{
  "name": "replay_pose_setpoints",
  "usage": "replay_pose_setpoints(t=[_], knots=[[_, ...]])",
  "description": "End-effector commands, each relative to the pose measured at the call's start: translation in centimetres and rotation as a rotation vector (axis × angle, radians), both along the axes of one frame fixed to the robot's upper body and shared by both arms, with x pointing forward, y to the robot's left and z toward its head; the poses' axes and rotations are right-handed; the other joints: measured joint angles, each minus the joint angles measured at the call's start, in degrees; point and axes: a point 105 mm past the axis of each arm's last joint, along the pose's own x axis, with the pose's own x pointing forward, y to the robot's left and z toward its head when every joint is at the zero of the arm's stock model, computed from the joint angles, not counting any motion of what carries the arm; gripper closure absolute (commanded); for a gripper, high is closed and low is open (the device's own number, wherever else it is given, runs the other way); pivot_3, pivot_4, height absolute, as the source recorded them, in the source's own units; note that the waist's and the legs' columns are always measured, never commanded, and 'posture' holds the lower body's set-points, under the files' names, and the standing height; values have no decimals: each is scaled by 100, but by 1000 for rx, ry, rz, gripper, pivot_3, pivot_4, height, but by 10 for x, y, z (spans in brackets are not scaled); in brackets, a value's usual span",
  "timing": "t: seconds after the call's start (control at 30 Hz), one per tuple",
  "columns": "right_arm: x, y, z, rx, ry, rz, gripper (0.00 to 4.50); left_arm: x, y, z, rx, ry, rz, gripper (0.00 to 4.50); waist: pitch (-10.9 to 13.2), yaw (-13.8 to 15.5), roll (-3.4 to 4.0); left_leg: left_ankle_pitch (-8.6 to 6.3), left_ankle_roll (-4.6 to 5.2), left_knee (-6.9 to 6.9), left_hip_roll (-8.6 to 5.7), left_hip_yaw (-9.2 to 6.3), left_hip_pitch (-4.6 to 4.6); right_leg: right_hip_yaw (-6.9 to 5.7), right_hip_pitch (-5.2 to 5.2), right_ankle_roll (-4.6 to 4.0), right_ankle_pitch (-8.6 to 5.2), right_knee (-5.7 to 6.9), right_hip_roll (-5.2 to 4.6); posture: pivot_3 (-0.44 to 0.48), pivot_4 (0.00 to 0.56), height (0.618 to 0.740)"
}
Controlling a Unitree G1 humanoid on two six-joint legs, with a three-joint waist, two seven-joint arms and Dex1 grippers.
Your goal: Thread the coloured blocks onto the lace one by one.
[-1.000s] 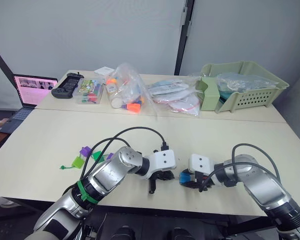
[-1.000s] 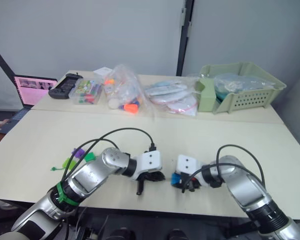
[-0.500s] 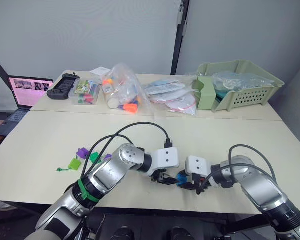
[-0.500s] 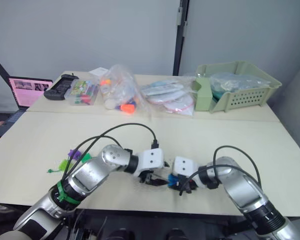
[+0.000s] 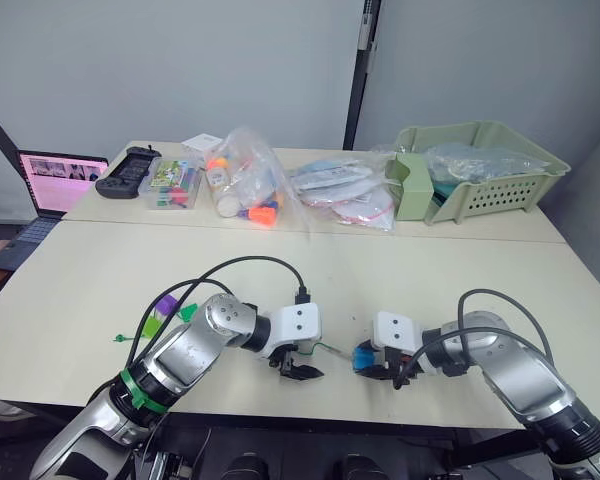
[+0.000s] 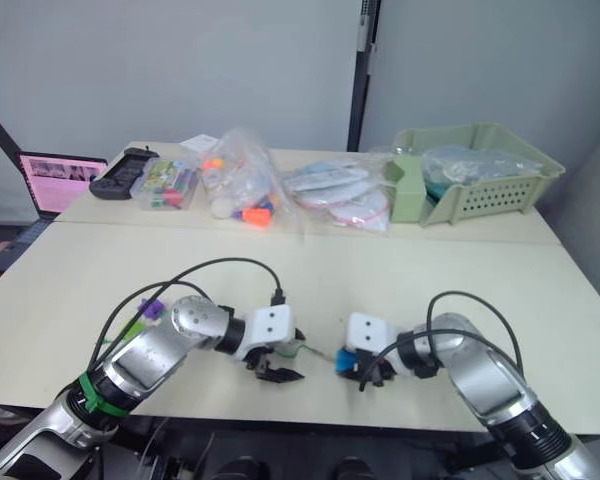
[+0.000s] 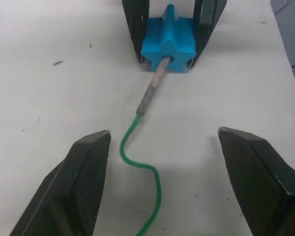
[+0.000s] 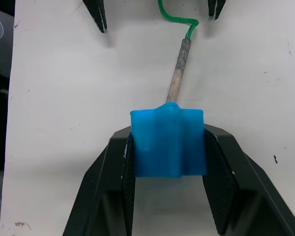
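Note:
My right gripper (image 8: 167, 133) is shut on the blue block (image 8: 168, 142), which it holds just above the table near the front edge. The lace's stiff tan tip (image 7: 151, 93) is pushed into the block's hole. Its green string (image 7: 137, 162) trails back between the fingers of my left gripper (image 7: 163, 133). That gripper (image 5: 298, 368) stands open a short way left of the block and touches nothing. A purple block (image 5: 166, 303), a dark green block (image 5: 188, 313) and a lime green block (image 5: 152, 325) lie on the table further left, behind my left arm.
At the back of the table (image 5: 400, 270) lie clear bags of toy pieces (image 5: 245, 185), a light green basket (image 5: 480, 170), a small box (image 5: 175, 185), a black controller (image 5: 130, 158) and a laptop (image 5: 65, 175). The grippers work close to the table's front edge.
My left gripper, shut a second ago, went right to the blue block, opened and drew back left. The lace tip stays in the block. The right gripper has kept its grip.

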Motion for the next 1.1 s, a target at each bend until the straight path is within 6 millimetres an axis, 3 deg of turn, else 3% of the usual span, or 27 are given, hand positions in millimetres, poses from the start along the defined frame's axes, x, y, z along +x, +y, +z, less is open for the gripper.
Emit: replay_pose_setpoints(t=[0.03, 0.4, 0.57, 0.87, 1.1], knots=[[-8, 3, -10, -9, 45, 21, 3139, 3, -6, 8, -44, -39, -11, 1089, 0, -1, 0, 0, 0, 0, 0, 0, 0, 0, 0, 0, 0, 0, 0, 0, 150, 740], [-11, 0, -10, -11, 50, 9, 3139, 4, -16, 6, -62, -42, -43, 4484, 0, 1, 1, 0, 0, -1, -2, 0, -3, -1, -2, 0, 0, -1, -1, 0, 150, 740], [-11, 1, -10, -9, 49, 4, 3139, 4, -19, 8, -69, -50, -49, 4500, 0, 1, 1, -1, 0, -1, -2, 0, -3, 0, -2, 0, 0, -1, -1, 0, 150, 740], [-10, 1, -10, -8, 48, 1, 3139, -9, -41, 12, -108, -39, -103, 4500, 0, 1, 1, -1, 0, -1, -2, 0, -3, -1, -2, 1, -1, -2, -1, 0, 150, 740], [-10, 1, -10, -9, 47, 1, 3139, -3, -35, 17, -100, -46, -81, 4500, 0, 1, 1, -1, 0, -1, -2, -1, -3, 0, -2, 1, -1, -2, -1, 0, 150, 740]])
